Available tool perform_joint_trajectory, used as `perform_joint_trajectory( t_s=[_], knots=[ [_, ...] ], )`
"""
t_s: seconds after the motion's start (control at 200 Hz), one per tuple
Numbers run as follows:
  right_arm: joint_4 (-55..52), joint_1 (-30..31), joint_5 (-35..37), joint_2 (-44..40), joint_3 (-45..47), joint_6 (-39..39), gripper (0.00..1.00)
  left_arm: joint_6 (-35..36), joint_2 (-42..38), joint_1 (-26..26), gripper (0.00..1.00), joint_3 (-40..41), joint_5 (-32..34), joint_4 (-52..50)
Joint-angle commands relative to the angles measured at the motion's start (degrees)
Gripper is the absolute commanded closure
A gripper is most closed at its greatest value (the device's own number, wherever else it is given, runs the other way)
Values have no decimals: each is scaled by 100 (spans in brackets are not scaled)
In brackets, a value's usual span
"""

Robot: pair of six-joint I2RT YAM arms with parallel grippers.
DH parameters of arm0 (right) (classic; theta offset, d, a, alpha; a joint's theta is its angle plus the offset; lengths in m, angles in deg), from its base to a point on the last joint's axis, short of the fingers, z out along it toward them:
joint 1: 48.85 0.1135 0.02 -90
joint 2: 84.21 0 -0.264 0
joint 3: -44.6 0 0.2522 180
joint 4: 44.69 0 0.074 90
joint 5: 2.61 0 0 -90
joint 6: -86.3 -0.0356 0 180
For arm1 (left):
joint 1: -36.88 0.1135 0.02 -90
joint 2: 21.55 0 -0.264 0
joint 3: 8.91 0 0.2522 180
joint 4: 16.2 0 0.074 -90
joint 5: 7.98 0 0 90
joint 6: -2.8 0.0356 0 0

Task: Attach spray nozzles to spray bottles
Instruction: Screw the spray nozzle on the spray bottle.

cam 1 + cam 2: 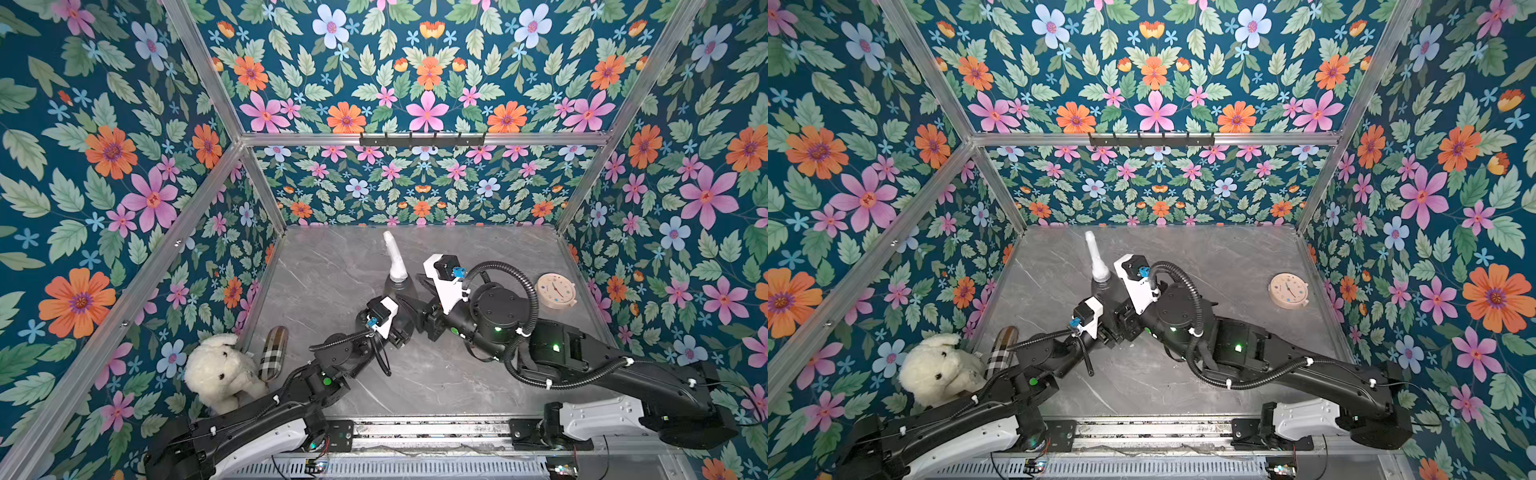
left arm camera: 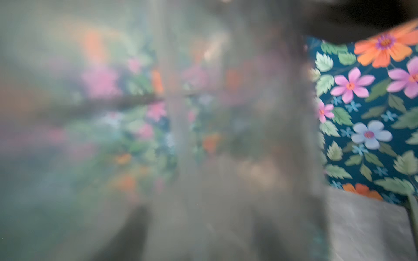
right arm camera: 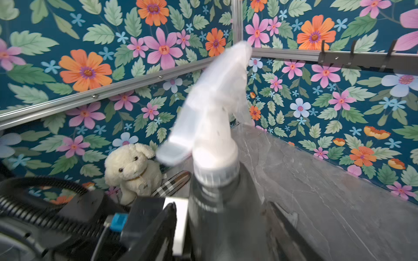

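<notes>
Across the grey table [image 1: 457, 386], two black arms reaching in to meet near its middle; pushed into the near left corner, well clear of the work, a white plush dog [image 1: 222, 372] with a plaid case [image 1: 274, 353] just beside it; off by the right wall, likewise out of the way, a round beige clock [image 1: 556, 290].

Near the table's middle, upright between the arms, one smoky-grey spray bottle [image 1: 397, 291]; clamped on its body by the left gripper [image 1: 406, 309], probably to stop it spinning or tipping while the head is seated; so close as to leave the left wrist view little but blur through grey plastic.

Seated on the neck, ribbed collar down over the mouth, a whitish-clear spray nozzle [image 3: 214, 108]; looks attached, tightness not to be judged from here.

Alongside the bottle's shoulder, the right gripper [image 1: 424, 291], fingers flanking the bottle in the right wrist view; pressing or just clear of it, cannot tell.

No other bottles or nozzles in view.

No brand or label visible on bottle or nozzle; markings on the clock face too small to read.
</notes>
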Motion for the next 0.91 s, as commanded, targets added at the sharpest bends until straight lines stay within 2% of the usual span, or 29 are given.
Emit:
perform_joint_trajectory(
  t_s=[0.0,0.085,0.225,0.365,0.63,0.745,0.9],
  knots=[
    [-361,-297,-892,-386,7,-19,41,50,-23,-5,100,-13,-151,379],
    [-653,-924,-2051,-601,-48,-338,41,67,-51,-5,100,8,-278,375],
    [-867,-2029,-4473,-644,-140,-411,40,92,-171,-5,100,53,-765,226],
    [-758,-2710,-5852,-543,-225,-255,41,62,-216,8,100,-26,-1368,-113],
    [-754,-2751,-6696,-219,-671,202,49,-48,-170,4,100,-85,-1686,-313],
    [-839,-2752,-6735,-44,-796,257,53,-67,-172,4,100,-72,-1750,-332],
    [-800,-2747,-6636,75,-849,284,53,-48,-159,9,100,-69,-1814,-323]
  ],
)
